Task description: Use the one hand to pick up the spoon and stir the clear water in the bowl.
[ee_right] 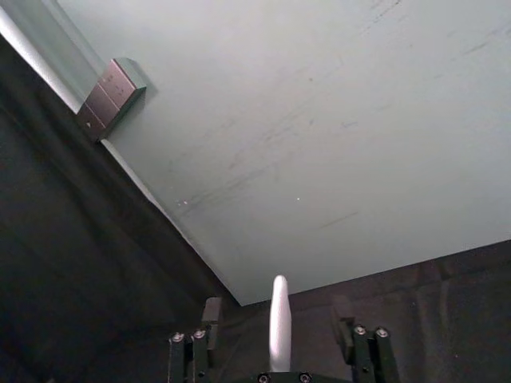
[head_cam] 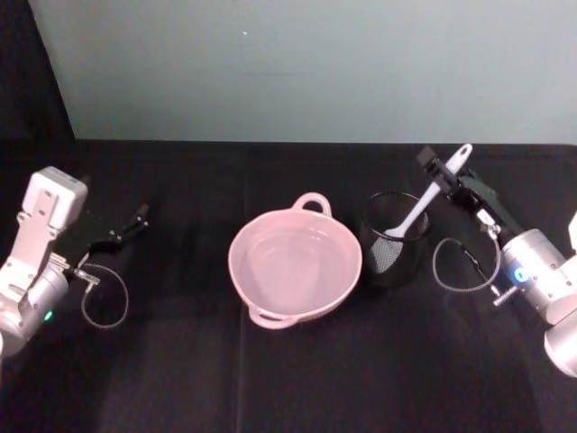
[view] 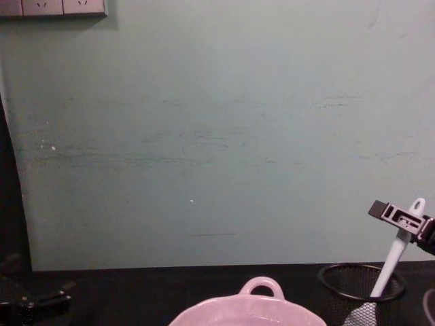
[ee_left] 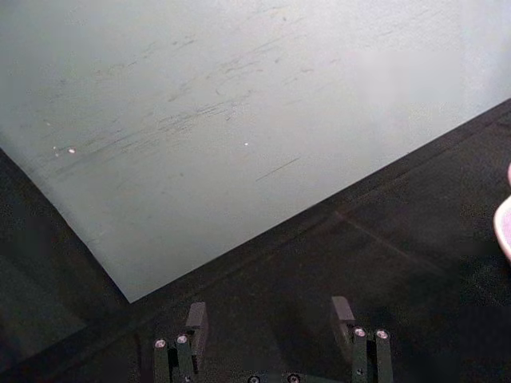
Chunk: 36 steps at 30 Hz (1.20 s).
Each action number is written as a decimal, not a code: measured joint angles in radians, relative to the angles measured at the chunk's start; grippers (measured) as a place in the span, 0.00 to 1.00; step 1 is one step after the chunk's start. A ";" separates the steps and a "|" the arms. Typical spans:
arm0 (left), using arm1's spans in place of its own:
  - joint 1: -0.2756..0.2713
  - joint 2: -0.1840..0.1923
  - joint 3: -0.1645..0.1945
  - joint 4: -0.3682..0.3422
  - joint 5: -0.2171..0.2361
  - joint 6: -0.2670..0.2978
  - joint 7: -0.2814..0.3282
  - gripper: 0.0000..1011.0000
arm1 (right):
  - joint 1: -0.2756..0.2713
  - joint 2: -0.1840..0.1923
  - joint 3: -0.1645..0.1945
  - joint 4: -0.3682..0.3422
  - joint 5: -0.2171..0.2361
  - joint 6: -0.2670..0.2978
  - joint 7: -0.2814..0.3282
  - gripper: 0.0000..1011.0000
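White spoon (head_cam: 416,215) within tool (head_cam: 445,171) (seemingly ungripped)

left gripper (head_cam: 137,216): black, silver screws, white boxy housing, green light | right gripper (head_cam: 444,171): black, small white label, silver cylindrical wrist, blue ring light | left cable loop (head_cam: 83,307): thin, light grey, at 7 o'clock of gripper | right cable loop (head_cam: 435,263): same, at 6 o'clock

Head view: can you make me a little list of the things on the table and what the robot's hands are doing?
spoon: white, head down in the black mesh cup, handle leaning up and out
bowl: pink, in the middle, left of the cup, no spoon in it
right gripper: open, one finger on either side of the spoon's handle
left gripper: open, idle at the left of the table
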 joint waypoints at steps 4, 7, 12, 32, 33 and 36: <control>0.000 0.000 0.000 0.000 0.000 0.000 0.000 1.00 | -0.008 0.005 0.001 -0.020 -0.002 0.003 -0.016 0.78; 0.000 0.000 0.000 0.000 0.000 0.000 0.000 1.00 | -0.015 0.011 0.004 -0.035 -0.004 0.006 -0.025 0.70; 0.000 0.000 0.000 0.000 0.000 0.000 0.000 1.00 | -0.022 0.014 0.007 -0.049 -0.004 0.006 -0.031 0.52; 0.000 0.000 0.000 0.000 0.000 0.000 0.000 1.00 | -0.041 0.044 -0.004 -0.135 -0.039 0.007 -0.053 0.12; 0.000 0.000 0.000 0.000 0.000 0.000 0.000 1.00 | -0.042 0.051 -0.009 -0.155 -0.054 0.007 -0.060 0.12; 0.000 0.000 0.000 0.000 0.000 0.000 0.000 1.00 | -0.042 0.073 -0.020 -0.204 -0.091 0.016 -0.078 0.12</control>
